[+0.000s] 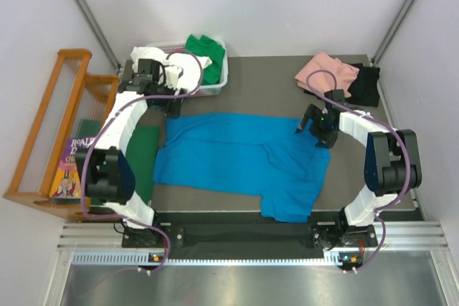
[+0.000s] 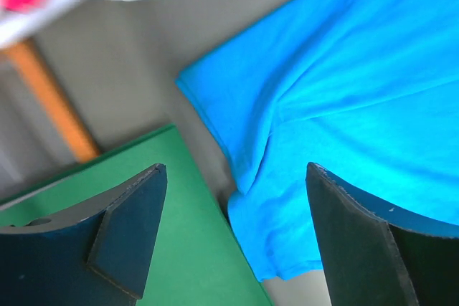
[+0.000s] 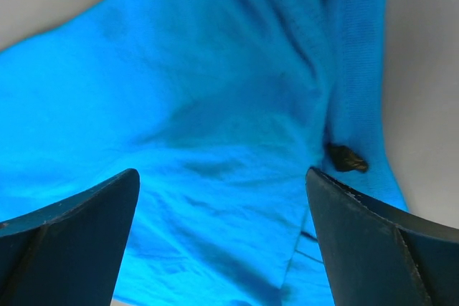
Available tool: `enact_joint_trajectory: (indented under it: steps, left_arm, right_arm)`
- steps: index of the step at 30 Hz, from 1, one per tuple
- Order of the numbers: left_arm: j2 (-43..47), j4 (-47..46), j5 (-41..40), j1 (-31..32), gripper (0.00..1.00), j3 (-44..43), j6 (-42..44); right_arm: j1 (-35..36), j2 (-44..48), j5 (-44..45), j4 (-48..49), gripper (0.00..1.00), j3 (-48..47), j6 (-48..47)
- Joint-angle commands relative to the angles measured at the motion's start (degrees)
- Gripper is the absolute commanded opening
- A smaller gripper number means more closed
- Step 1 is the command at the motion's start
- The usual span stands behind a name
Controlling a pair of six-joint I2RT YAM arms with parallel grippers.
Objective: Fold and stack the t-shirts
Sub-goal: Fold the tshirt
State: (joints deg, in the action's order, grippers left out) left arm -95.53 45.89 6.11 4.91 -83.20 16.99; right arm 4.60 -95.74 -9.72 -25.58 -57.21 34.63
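Left gripper (image 1: 172, 110) and right gripper (image 1: 303, 127), both wide open and empty, are best closed evenly on far corners of the blue shirt (image 1: 237, 150).

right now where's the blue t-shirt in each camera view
top external: blue t-shirt spread across the middle of the table.
left wrist: blue t-shirt fills the upper right, its edge running down to bottom centre.
right wrist: blue t-shirt fills nearly the whole picture.
shared landmark: green board beside the shirt in top external, at lower left in left wrist; not in right wrist.
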Motion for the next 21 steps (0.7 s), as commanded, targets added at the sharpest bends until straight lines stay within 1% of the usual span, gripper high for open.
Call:
enact_joint_trajectory:
  steps: [1, 3, 5, 6, 9, 11, 14, 15, 17, 18, 21]
  left_arm:
    - [7.7, 0.2, 3.4, 0.1, 0.84, -2.2, 1.2]
    - [9.1, 0.3, 3.3, 0.1, 0.84, -2.1, 1.2]
    - [9.5, 0.3, 2.3, 0.1, 0.84, -2.1, 1.3]
    - [9.5, 0.3, 2.1, 0.1, 0.84, -2.0, 1.4]
    - [9.4, 0.5, 2.0, 0.1, 0.84, -1.6, 1.6]
    - [9.4, 0.4, 2.2, 0.1, 0.84, -1.4, 1.4]
    - [9.1, 0.3, 2.3, 0.1, 0.84, -1.0, 1.4]
    - [9.0, 0.3, 2.5, 0.1, 0.84, -0.9, 1.4]
    - [8.6, 0.2, 2.6, 0.1, 0.84, -0.4, 1.2]
    - [8.6, 0.0, 2.7, 0.1, 0.84, -0.1, 1.2]
    - [8.6, -0.4, 3.0, 0.2, 0.84, 0.9, 0.8]
  right_arm:
    - [-0.8, -1.5, 7.3, -5.0, 1.0, -4.8, -0.9]
    - [-2.3, -1.8, 9.4, -6.9, 1.0, -6.2, -1.0]
    - [-4.0, -1.7, 9.4, -8.1, 1.0, -7.2, -1.1]
    - [-6.9, -1.7, 8.8, -8.1, 1.0, -7.4, -1.2]
    - [-10.4, -2.0, 6.3, -7.8, 1.0, -8.5, -1.3]
    - [-11.0, -2.9, 5.3, -7.6, 1.0, -9.7, -1.3]
    - [-9.5, -3.4, 1.0, -6.2, 1.0, -9.8, -1.5]
    - [-6.9, -3.2, 1.1, -6.5, 1.0, -10.1, -1.9]
    - [-4.3, -2.1, 2.2, -7.1, 1.0, -10.6, -2.7]
    - [-1.1, -1.8, 2.6, -7.3, 1.0, -10.4, -2.8]
    - [0.6, 0.0, 3.0, -6.9, 1.0, -7.7, -1.8]
